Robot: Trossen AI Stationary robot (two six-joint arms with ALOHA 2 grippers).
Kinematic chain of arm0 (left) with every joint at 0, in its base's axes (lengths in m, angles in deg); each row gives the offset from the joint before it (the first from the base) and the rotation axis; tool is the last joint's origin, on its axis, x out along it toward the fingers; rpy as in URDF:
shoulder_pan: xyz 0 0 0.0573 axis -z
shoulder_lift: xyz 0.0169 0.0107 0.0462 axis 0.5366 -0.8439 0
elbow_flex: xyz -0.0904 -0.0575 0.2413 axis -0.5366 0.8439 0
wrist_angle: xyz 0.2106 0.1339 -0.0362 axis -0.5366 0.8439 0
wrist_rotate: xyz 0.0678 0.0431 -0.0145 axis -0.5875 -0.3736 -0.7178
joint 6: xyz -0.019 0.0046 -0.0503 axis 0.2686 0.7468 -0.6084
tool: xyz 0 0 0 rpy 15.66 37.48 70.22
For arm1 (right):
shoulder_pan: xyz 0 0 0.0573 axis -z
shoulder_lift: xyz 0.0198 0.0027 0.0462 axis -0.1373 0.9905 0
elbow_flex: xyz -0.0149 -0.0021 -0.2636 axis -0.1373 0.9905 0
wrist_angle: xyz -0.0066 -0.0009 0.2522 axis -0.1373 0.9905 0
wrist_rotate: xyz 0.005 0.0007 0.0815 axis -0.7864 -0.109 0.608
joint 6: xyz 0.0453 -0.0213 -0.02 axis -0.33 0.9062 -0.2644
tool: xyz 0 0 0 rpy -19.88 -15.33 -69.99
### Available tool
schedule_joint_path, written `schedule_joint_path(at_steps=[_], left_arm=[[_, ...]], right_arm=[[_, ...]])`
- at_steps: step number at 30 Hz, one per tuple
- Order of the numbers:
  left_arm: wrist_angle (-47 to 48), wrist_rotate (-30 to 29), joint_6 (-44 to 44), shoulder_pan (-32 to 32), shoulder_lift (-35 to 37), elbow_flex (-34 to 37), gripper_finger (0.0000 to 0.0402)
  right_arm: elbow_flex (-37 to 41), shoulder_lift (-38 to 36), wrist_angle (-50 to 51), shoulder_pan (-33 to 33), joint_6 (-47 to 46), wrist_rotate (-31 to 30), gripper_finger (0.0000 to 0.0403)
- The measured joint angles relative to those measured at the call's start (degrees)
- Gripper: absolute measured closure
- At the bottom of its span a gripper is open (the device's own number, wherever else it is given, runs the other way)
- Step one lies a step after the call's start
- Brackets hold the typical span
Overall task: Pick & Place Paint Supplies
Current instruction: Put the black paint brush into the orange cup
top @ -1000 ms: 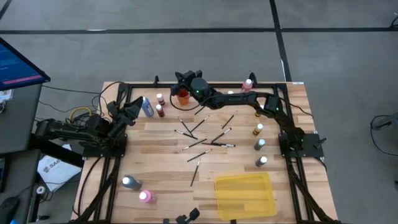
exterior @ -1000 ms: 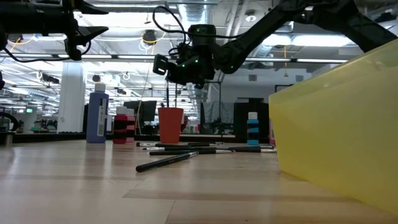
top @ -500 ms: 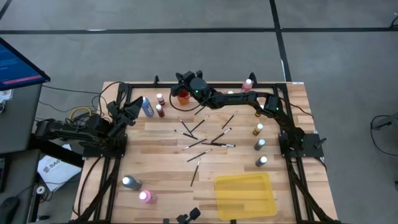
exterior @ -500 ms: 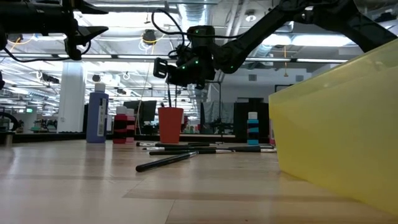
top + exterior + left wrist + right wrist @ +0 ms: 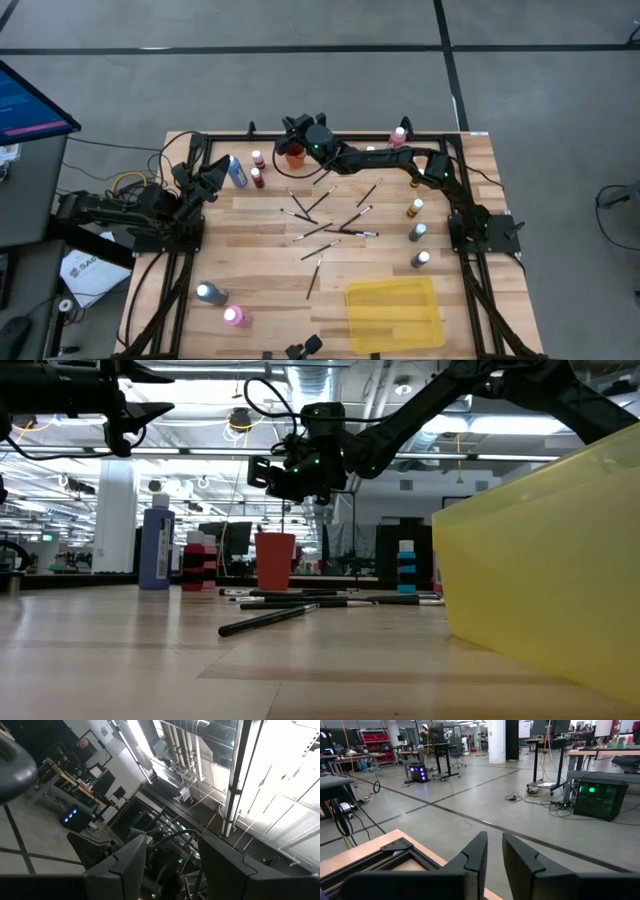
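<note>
Paint bottles (image 5: 257, 176), eleven counted, ringed around scattered paintbrushes (image 5: 333, 222) mid-surface (image 5: 270, 270), one orange cup (image 5: 294, 156) beneath right claw (image 5: 296, 140), slightly parted, left claw (image 5: 218, 172) spread, empty.

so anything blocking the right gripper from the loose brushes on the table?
Nothing visible. The right gripper hangs above the orange cup at the table's far edge, and the scattered paintbrushes lie on open wood just nearer the middle. The red bottles stand off to one side. The left gripper waits further off, open.
</note>
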Motion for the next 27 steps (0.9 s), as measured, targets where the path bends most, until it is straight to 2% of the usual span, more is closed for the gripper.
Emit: schedule_joint_path(at_steps=[3,7,12,15,17,21,24,27], left_arm=[[0.0,0.0,0.0,0.0,0.0,0.0,0.0225],[0.0,0.0,0.0,0.0,0.0,0.0,0.0225],[0.0,0.3,0.0,0.0,0.0,0.0,0.0225],[1.1,3.6,0.0,0.0,-0.2,-0.2,0.0225],[6.4,7.0,-0.1,0.0,-1.1,-2.0,0.0225],[27.7,15.3,0.0,0.0,-6.8,-12.2,0.0225],[43.4,16.7,1.4,-0.1,-16.3,-22.0,0.0225],[53.6,19.6,1.5,-1.8,-28.4,-32.3,0.0225]], right_arm=[[0.2,-1.3,1.8,-0.7,3.2,0.0,0.0336],[-0.5,-8.5,10.2,-3.4,8.2,-1.0,0.0319],[-1.3,-18.7,30.8,-8.2,7.4,-14.6,0.0292],[-1.3,-25.7,46.2,-11.1,-1.4,-20.8,0.0270],[-1.4,-30.9,56.3,-13.0,-8.7,-21.1,0.0255],[-1.3,-38.3,75.4,-17.3,-22.4,-21.1,0.0236],[-1.3,-42.2,87.1,-20.9,-32.7,-21.0,0.0232],[-1.3,-44.9,96.6,-25.1,-41.3,-21.1,0.0235]])
